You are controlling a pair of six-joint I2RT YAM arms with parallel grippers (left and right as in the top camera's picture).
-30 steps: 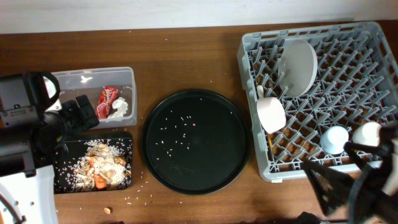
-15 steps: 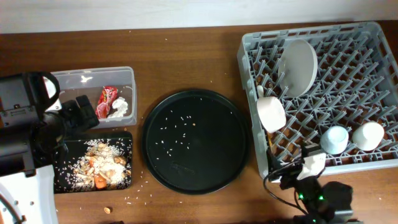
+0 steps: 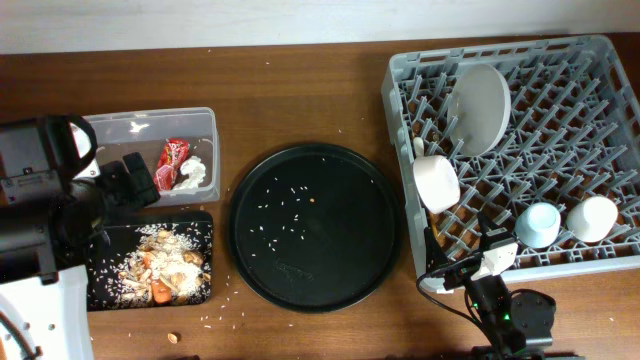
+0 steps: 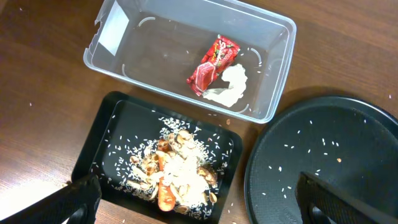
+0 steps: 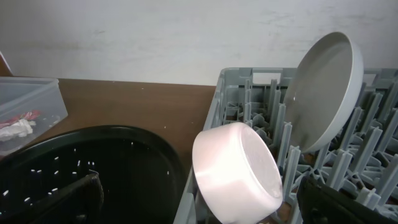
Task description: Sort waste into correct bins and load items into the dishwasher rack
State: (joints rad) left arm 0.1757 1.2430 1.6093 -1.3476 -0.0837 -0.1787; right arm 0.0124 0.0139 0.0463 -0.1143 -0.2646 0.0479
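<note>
The clear tub (image 3: 150,128) holds the red wrapper (image 3: 173,155) and the white tissue (image 3: 196,172); both also show in the left wrist view, the wrapper (image 4: 214,59) and the tissue (image 4: 229,85). The black rectangular tray (image 3: 203,222) holds rice scraps (image 4: 183,174) and the carrot (image 3: 160,292). The grey rack (image 3: 600,60) holds the plate (image 3: 478,105), white bowl (image 3: 436,183), light-blue cup (image 3: 540,223) and white cup (image 3: 592,217). My left gripper (image 3: 140,182) hovers open over the two bins. My right gripper (image 3: 472,263) is open and empty at the rack's front left corner, facing the bowl (image 5: 239,171).
A large round black tray (image 3: 315,228) with scattered rice grains lies between the bins and the rack. Loose grains lie on the wooden table in front of the black rectangular tray. The rack's right half has free pegs.
My right arm has pulled back from the rack's front right and now sits low at the front left corner. The light-blue cup and white cup are uncovered. The left arm has not moved.
</note>
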